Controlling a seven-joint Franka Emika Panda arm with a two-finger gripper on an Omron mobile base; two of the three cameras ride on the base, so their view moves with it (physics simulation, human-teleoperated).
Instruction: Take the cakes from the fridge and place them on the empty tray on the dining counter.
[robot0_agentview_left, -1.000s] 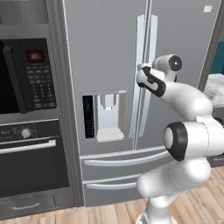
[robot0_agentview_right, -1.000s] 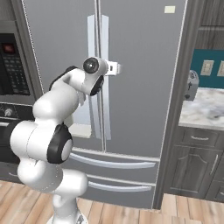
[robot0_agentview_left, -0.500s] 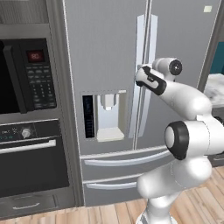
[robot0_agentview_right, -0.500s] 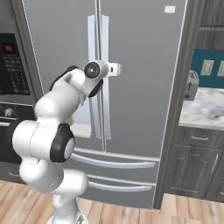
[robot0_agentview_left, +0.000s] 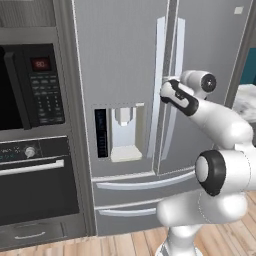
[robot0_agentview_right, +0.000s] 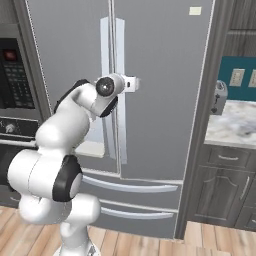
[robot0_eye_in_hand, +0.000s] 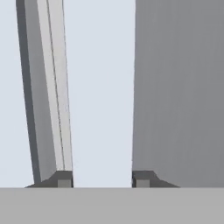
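The tall grey steel fridge (robot0_agentview_left: 125, 90) is slightly ajar at the right door, its contents hidden. The white two-finger gripper (robot0_agentview_right: 134, 83) is seen at the long vertical right-door handle (robot0_agentview_right: 120, 90); whether it is clamped cannot be told, contact being obscured.

The fridge (robot0_agentview_left: 125, 65) looks like brushed grey steel with smooth, paler handles (robot0_agentview_left: 161, 90). The microwave (robot0_agentview_left: 30, 85) is glossy black. The floor (robot0_agentview_right: 210, 240) is matt wood planks; the right bench (robot0_agentview_right: 235, 125) is veined marble.
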